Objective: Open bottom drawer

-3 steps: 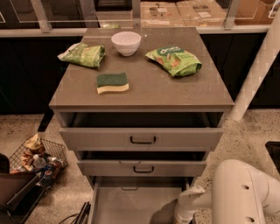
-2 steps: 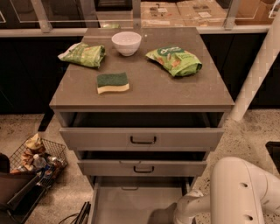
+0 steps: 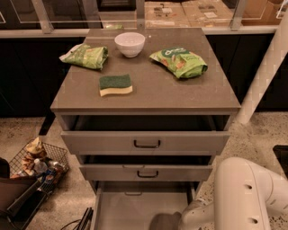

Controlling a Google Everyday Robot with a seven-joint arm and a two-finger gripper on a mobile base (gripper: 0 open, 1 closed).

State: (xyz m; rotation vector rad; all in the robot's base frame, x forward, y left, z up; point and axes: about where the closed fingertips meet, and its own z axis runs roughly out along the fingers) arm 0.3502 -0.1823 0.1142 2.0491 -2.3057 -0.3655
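Office kitchenette or mock-kitchen test area, not a home. Clues: free-standing grey cabinet (image 3: 148, 96) with three drawers, all standing open; on its top a white bowl (image 3: 130, 43) at the back edge, one green snack bag (image 3: 85, 55) near the back-left corner, another snack bag (image 3: 179, 62) near the back-right corner, green-yellow sponge (image 3: 116, 85) toward the left edge. Speckled stone-type floor (image 3: 261, 130), white pillar (image 3: 263, 76) at right, metal-framed glass partition (image 3: 42, 15) behind with cardboard boxes (image 3: 180, 11) past it. Wire basket (image 3: 38, 164) of packets and bottles on the floor, left. White robot arm (image 3: 245, 197) lower right, gripper (image 3: 164, 221) low at the bottom edge of view, over the front of the open bottom drawer (image 3: 139, 209)
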